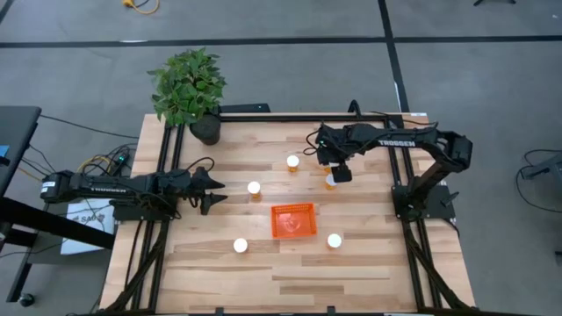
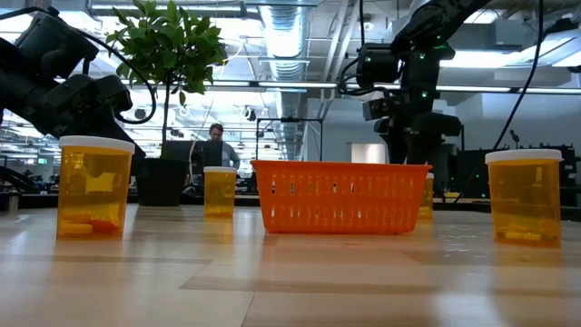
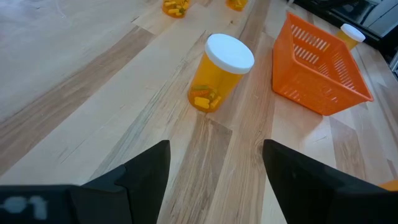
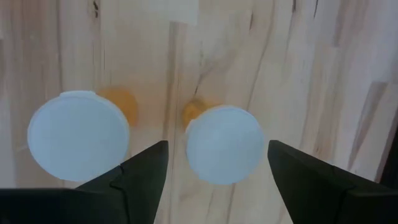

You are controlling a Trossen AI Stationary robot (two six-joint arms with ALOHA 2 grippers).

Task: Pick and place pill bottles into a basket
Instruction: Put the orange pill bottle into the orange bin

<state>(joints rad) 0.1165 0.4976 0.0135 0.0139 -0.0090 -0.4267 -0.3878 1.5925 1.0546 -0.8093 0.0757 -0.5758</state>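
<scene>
An orange basket (image 1: 292, 220) sits on the wooden table near its middle. Several white-capped orange pill bottles stand upright around it: one (image 1: 292, 161) far of it, one (image 1: 254, 187) to its left, and two near the front (image 1: 240, 246) (image 1: 335, 240). My right gripper (image 1: 341, 173) hangs open, pointing down over a bottle (image 4: 224, 152), its fingers level with either side of the cap and above it. A second bottle (image 4: 78, 135) stands beside that one. My left gripper (image 3: 216, 146) waits open at the table's left, facing a bottle (image 3: 221, 71).
A potted plant (image 1: 189, 88) in a black pot stands at the table's far left corner. Black frame rails (image 1: 149, 237) run along both sides. In the low view, a person (image 2: 216, 143) sits far off in the room behind the table.
</scene>
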